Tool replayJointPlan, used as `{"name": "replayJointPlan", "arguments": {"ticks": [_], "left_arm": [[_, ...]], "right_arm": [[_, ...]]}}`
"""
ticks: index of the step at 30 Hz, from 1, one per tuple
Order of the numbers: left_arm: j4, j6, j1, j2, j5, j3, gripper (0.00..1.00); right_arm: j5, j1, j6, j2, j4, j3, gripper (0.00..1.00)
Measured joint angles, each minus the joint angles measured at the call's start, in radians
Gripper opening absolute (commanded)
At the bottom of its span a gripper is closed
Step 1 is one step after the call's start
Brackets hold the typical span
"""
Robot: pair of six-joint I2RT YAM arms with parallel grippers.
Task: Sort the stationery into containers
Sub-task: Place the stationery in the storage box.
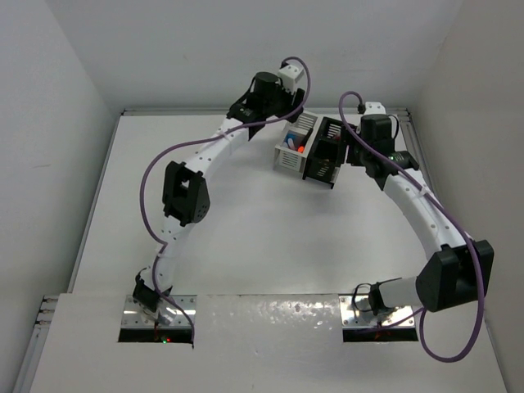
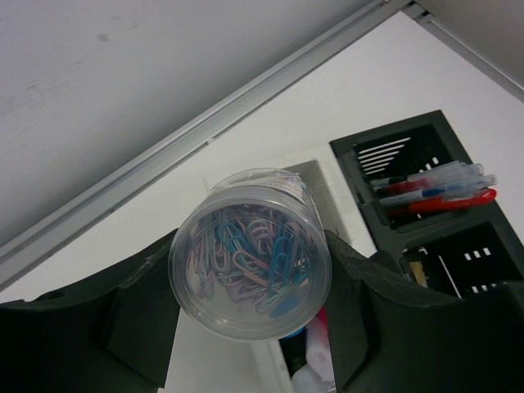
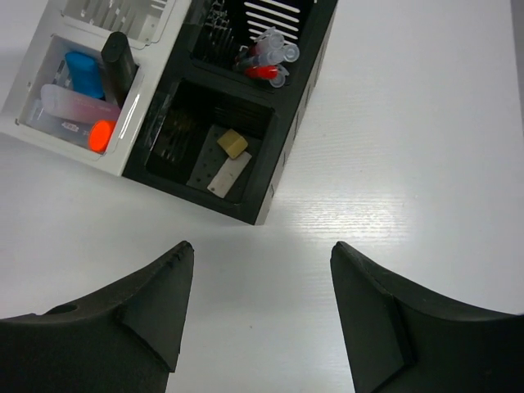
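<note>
My left gripper (image 2: pixel 250 262) is shut on a clear round tub of pastel paper clips (image 2: pixel 246 246) and holds it above the white bin (image 2: pixel 315 176) at the back of the table. Highlighters (image 2: pixel 315 348) show in the bin below the tub. The black bin (image 3: pixel 278 139) is joined to the white bin (image 3: pixel 74 143) and holds red and blue pens (image 3: pixel 266 57) and a beige eraser (image 3: pixel 232 144). The white bin holds highlighters with blue (image 3: pixel 82 74) and orange (image 3: pixel 100 135) ends. My right gripper (image 3: pixel 262 250) is open and empty over bare table just beside the black bin.
The two bins (image 1: pixel 311 151) stand at the back centre, between my left gripper (image 1: pixel 282 115) and my right gripper (image 1: pixel 354 151). The back wall rail (image 2: pixel 205 131) runs close behind the left gripper. White walls close the table at left, right and back.
</note>
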Motion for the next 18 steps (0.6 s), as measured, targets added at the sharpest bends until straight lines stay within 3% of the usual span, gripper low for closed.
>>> {"name": "replayJointPlan", "arguments": {"ticks": [18], "left_arm": [[0.114, 0.039, -0.067, 0.145, -0.063, 0.002, 0.00]], "right_arm": [[0.017, -0.016, -0.021, -0.063, -0.066, -0.024, 0.67]]}}
